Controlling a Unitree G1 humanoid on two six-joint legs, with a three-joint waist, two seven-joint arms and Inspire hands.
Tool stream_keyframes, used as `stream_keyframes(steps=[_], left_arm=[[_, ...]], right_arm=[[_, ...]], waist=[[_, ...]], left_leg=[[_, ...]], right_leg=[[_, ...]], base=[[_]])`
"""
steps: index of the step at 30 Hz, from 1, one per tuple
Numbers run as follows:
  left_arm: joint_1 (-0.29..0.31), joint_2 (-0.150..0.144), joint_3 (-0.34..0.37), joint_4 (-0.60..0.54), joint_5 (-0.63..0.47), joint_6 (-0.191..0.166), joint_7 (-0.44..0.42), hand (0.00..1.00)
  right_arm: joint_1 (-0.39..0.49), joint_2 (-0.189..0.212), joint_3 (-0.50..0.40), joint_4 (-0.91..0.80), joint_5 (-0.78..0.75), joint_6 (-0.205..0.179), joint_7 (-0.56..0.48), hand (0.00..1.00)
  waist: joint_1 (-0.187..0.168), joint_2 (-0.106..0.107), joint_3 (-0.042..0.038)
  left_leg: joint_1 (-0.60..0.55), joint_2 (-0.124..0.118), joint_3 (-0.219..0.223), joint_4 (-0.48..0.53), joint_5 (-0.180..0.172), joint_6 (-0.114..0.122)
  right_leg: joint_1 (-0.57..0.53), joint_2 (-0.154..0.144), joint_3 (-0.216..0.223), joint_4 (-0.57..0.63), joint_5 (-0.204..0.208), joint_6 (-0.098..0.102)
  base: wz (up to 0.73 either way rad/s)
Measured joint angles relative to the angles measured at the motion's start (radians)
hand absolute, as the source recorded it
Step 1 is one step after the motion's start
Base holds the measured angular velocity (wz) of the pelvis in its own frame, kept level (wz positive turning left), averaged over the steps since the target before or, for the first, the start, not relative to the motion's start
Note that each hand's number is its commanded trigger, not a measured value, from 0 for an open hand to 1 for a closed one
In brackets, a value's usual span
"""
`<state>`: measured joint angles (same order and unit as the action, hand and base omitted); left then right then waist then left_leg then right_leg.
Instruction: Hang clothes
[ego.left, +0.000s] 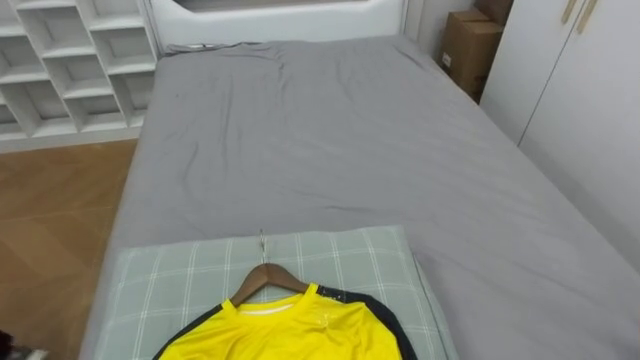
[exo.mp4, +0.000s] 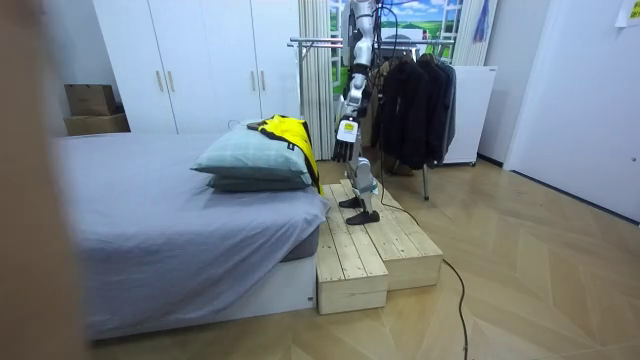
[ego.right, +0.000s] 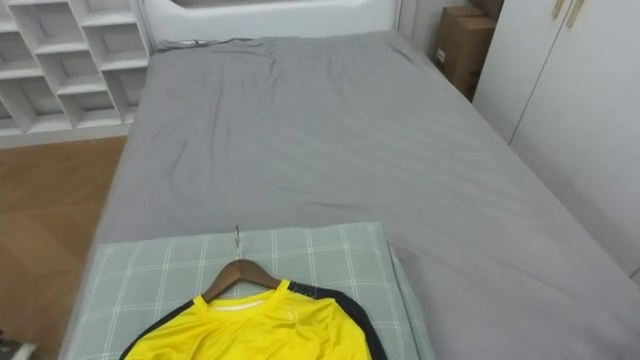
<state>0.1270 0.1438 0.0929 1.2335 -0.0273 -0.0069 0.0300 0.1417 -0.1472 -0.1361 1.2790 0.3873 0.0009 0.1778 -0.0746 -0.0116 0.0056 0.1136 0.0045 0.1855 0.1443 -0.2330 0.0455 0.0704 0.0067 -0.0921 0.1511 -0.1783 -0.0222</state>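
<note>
Lying flat at the near end of the wide bed with the grey sheet (ego.left: 330, 140): a yellow jersey shirt with black sleeves (ego.left: 290, 330), hung on a brown wooden hanger (ego.left: 266, 278) with a thin metal hook (ego.left: 262, 243). Resting on a pale green checked pillow (ego.left: 170, 275), collar and hook pointing toward the bed's far end, hook tip about level with the pillow's far edge. In the room view, stacked on a second, darker grey pillow (exo.mp4: 255, 184), with part of the shirt draped down over the bed's end.

Standing upright on a low platform of pale wooden planks (exo.mp4: 365, 250) set against that same end of the bed. Left hand (exo.mp4: 345, 150) hanging low at the robot's side, just off the bed's end, apart from shirt and hanger; it is open.

Beyond the platform, away from the bed, a metal clothes rack hung with dark garments (exo.mp4: 415, 95). Left of the bed, white open-cubby shelving (ego.left: 70, 60) on a brown wooden floor (ego.left: 50, 220). At the bed's far end, a white headboard (ego.left: 280, 15); off its far right corner, a brown cardboard box (ego.left: 465, 45); along its right side, white wardrobe doors (ego.left: 580, 90).
</note>
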Motion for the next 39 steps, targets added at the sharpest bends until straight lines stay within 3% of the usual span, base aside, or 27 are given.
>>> stream_keyframes(steps=[29,36,39], left_arm=[[0.001,0.001,-0.001,-0.007,0.000,0.001,0.040,0.00],[0.011,0.002,0.002,-0.032,0.001,-0.001,0.086,0.00],[0.019,0.002,0.002,-0.037,0.000,-0.009,0.119,0.00]], right_arm=[[-0.003,-0.001,0.037,-0.002,0.001,0.000,-0.026,0.00],[-0.003,-0.001,0.036,-0.002,0.001,0.000,-0.045,0.00],[-0.003,-0.001,0.036,-0.002,-0.002,-0.001,-0.046,0.00]], waist=[[0.001,-0.003,0.0002],[0.004,-0.004,0.0009],[0.004,-0.006,-0.0033]], left_leg=[[0.002,-0.001,-0.013,0.007,0.000,0.000],[0.002,-0.001,-0.013,0.006,0.000,0.000],[0.002,-0.001,-0.013,0.006,0.000,0.000]], right_leg=[[0.016,-0.001,-0.013,0.001,0.000,0.000],[0.012,0.002,-0.013,0.000,0.000,0.000],[0.010,0.001,-0.013,-0.001,0.000,0.000]], base=[[0.01],[0.00],[0.00]])
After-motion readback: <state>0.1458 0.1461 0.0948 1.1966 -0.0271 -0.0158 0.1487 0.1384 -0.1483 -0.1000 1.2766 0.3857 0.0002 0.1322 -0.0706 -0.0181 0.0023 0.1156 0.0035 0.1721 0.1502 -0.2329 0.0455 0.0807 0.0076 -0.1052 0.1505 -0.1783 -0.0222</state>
